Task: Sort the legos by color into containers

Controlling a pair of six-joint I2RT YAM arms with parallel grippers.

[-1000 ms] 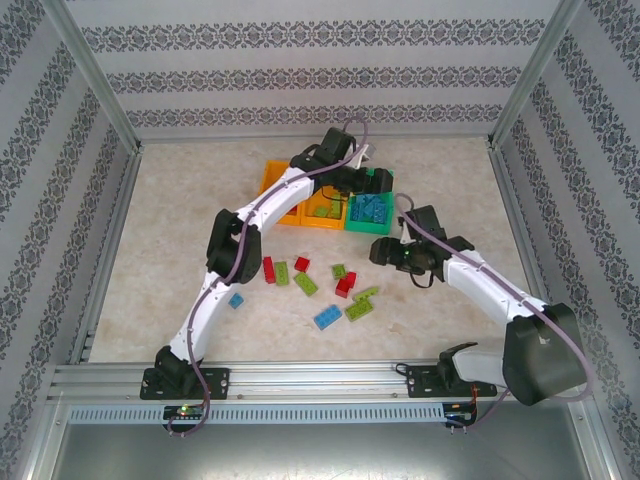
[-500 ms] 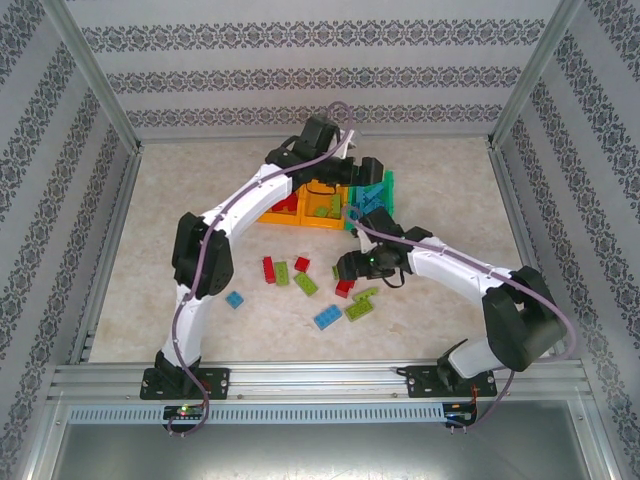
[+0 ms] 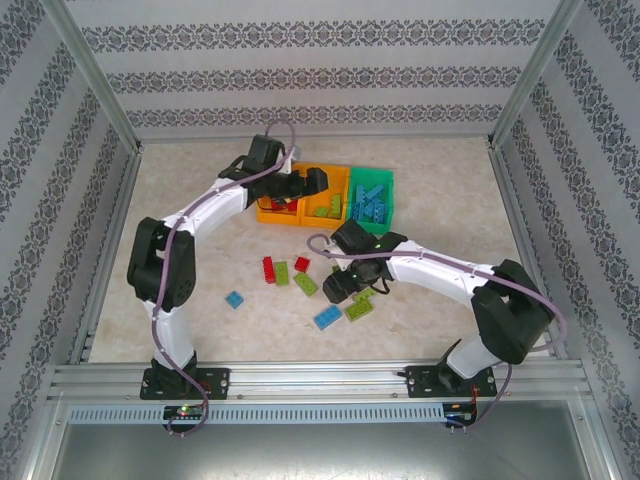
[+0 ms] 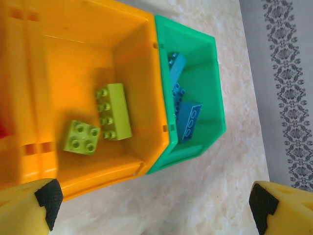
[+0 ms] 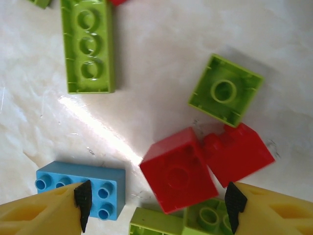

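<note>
My left gripper [image 3: 312,182] hangs open and empty over the containers at the back. Its view looks down into the middle orange bin [image 4: 78,54], which holds two lime green legos [image 4: 115,111], and into the green bin [image 4: 203,68], which holds blue legos [image 4: 186,120]. The left orange bin [image 3: 270,212] is partly under the arm. My right gripper [image 5: 157,205] is open, low over the loose pile. A red brick [image 5: 178,169] lies upside down between its fingertips, with a gap on each side. A second red brick [image 5: 238,152] touches it on the right.
Around the right gripper lie a blue brick [image 5: 80,188], a long green brick [image 5: 88,46], an upturned green square [image 5: 225,90] and more green pieces [image 5: 181,223]. Farther left on the table are a red brick [image 3: 268,269], a green one [image 3: 282,273] and a blue one [image 3: 236,299].
The left arm swung left from the green bin to over the orange bins. The right gripper moved left and down onto the loose pile, and now stands around a red brick.
</note>
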